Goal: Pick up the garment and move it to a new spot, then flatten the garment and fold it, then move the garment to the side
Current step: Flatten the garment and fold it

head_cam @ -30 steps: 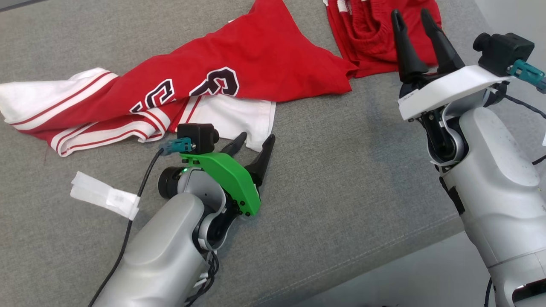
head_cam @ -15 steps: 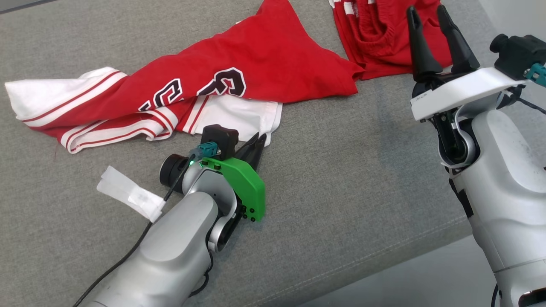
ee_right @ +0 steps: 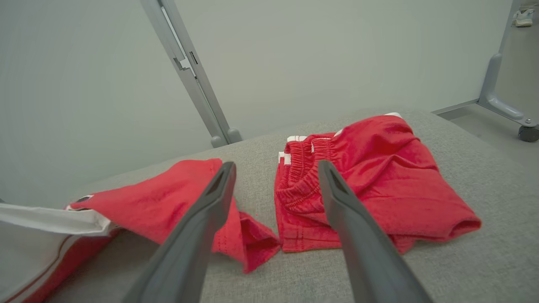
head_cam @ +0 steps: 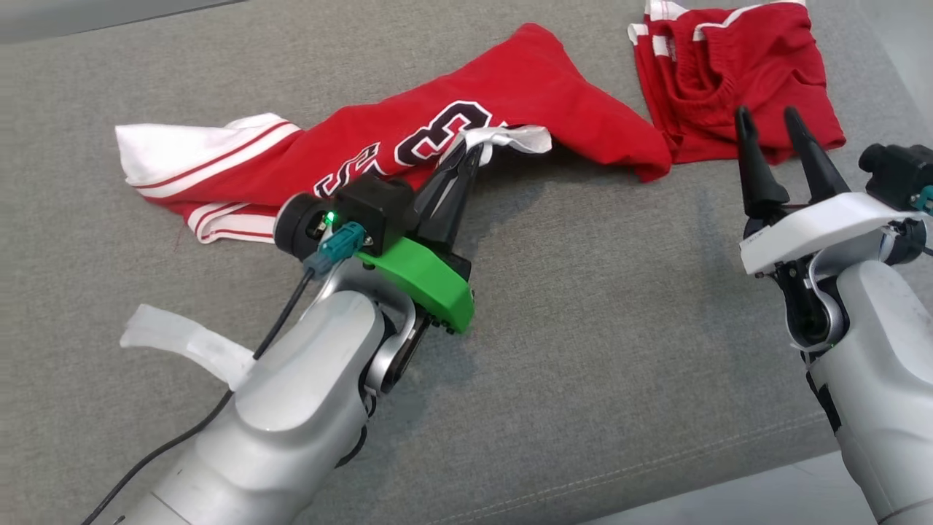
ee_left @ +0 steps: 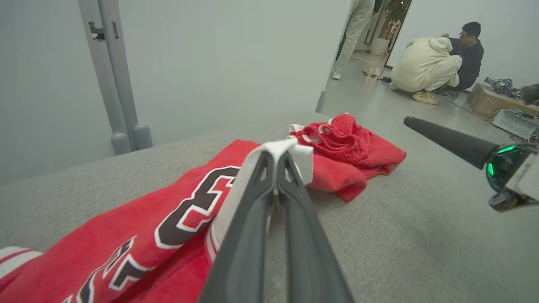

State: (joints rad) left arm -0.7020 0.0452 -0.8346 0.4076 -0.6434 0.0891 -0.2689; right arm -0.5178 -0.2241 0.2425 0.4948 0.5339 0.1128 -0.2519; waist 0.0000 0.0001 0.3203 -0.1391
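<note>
Change: left pincer, apart beside white hem a second ago, now clamped on that hem of red jersey. Hem raised off grey fabric surface; rest of jersey lying across it, just beside red shorts. Judgement: pick-up under way; carry to new spot, flattening, folding, moving aside all remain. Right pincer still apart, empty, hovering near shorts. Containers: cardboard box on floor far behind; contents cannot tell.
</note>
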